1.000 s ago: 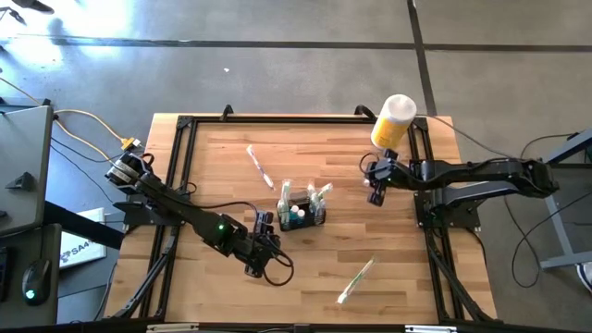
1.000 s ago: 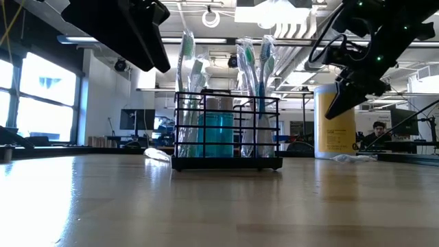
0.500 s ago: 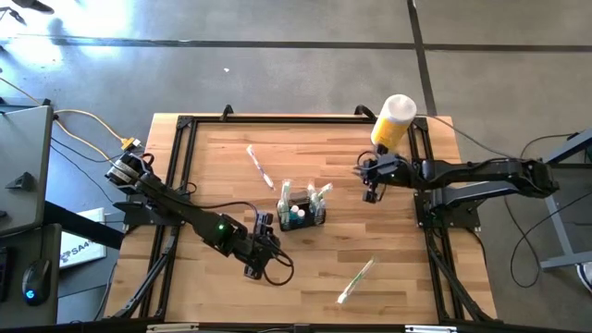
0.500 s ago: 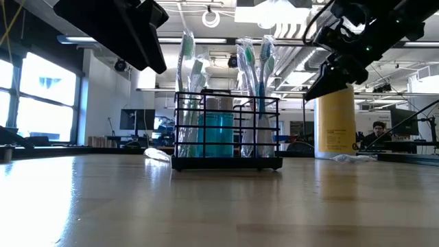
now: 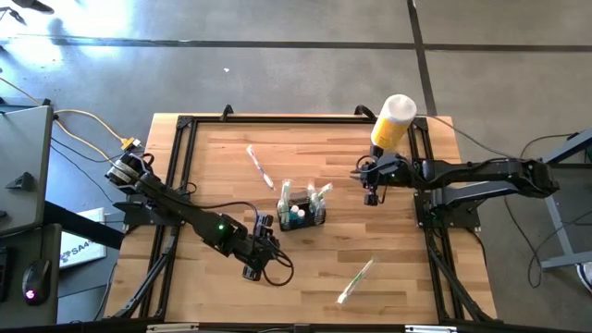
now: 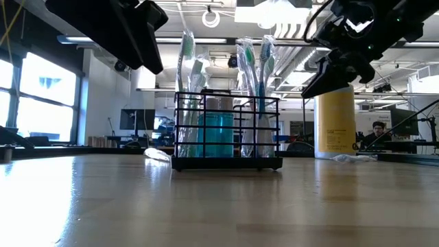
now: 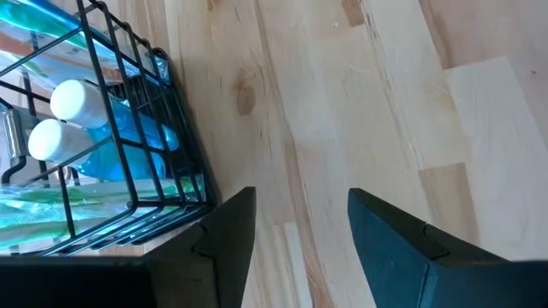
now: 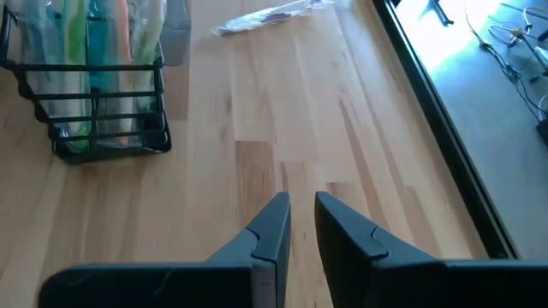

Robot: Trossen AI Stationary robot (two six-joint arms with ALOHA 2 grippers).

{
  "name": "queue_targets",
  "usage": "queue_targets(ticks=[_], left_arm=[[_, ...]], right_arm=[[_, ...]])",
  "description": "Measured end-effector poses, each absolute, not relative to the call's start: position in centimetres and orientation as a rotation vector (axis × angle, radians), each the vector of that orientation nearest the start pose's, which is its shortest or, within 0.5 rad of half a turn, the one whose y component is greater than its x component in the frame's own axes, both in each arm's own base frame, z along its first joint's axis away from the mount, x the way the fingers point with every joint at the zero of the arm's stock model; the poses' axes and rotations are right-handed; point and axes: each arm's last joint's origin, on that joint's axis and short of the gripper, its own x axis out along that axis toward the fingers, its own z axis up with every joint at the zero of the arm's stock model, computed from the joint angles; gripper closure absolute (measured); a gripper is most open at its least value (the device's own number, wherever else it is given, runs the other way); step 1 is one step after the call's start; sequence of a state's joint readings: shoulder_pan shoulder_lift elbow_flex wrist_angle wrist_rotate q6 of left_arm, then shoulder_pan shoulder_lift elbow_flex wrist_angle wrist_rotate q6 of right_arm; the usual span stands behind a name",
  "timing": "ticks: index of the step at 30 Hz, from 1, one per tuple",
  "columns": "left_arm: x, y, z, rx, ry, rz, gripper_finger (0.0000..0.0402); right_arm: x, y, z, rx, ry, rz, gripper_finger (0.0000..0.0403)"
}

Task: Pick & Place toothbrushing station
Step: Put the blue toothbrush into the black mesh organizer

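The toothbrushing station (image 5: pixel 302 213), a small black wire caddy, stands on its base mid-table. It holds upright wrapped toothbrushes and blue tubes with white caps, and also shows in the low view (image 6: pixel 226 137). My left gripper (image 5: pixel 264 223) is open and empty just left of the caddy, above the table. Its wrist view shows the caddy (image 7: pixel 103 154) beside its fingers (image 7: pixel 300 205). My right gripper (image 5: pixel 371 195) hovers right of the caddy, its fingers nearly together and empty (image 8: pixel 301 205). The caddy (image 8: pixel 94 94) lies ahead of it.
A tall yellow cylinder with a white lid (image 5: pixel 390 125) stands at the far right, behind my right gripper. One wrapped toothbrush (image 5: pixel 257 166) lies far left of the caddy, another (image 5: pixel 356 280) near the front right. A black frame rims the table (image 5: pixel 185 166).
My right gripper has risen and gone toward the table's left, nearer the caddy. The caddy has stayed where it was.
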State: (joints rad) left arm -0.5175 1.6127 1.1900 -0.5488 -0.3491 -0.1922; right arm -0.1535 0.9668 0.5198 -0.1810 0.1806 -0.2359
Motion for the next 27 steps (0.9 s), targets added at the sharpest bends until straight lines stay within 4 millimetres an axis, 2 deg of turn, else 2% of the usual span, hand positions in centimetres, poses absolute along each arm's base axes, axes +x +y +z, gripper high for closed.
queue_targets(ticks=[5, 8, 19, 23, 27], left_arm=[[29.4, -15.6, 24.31, 0.229, 0.889, -0.069, 0.0222], [29.4, -15.6, 24.31, 0.229, 0.889, -0.069, 0.0222], [29.4, -15.6, 24.31, 0.229, 0.889, -0.07, 0.0222], [29.4, -15.6, 24.31, 0.228, 0.889, -0.07, 0.0222], [29.4, -15.6, 24.31, 0.228, 0.889, -0.07, 0.0222]], right_arm=[[19.16, -3.47, 21.21, -0.217, 0.667, -0.246, 0.0352], [19.08, -3.49, 21.12, -0.21, 0.679, -0.256, 0.0338], [18.86, -3.69, 20.93, -0.261, 0.719, -0.325, 0.0184], [18.88, -3.63, 20.93, -0.255, 0.717, -0.309, 0.0157], [18.89, -3.63, 20.93, -0.255, 0.716, -0.309, 0.0149]])
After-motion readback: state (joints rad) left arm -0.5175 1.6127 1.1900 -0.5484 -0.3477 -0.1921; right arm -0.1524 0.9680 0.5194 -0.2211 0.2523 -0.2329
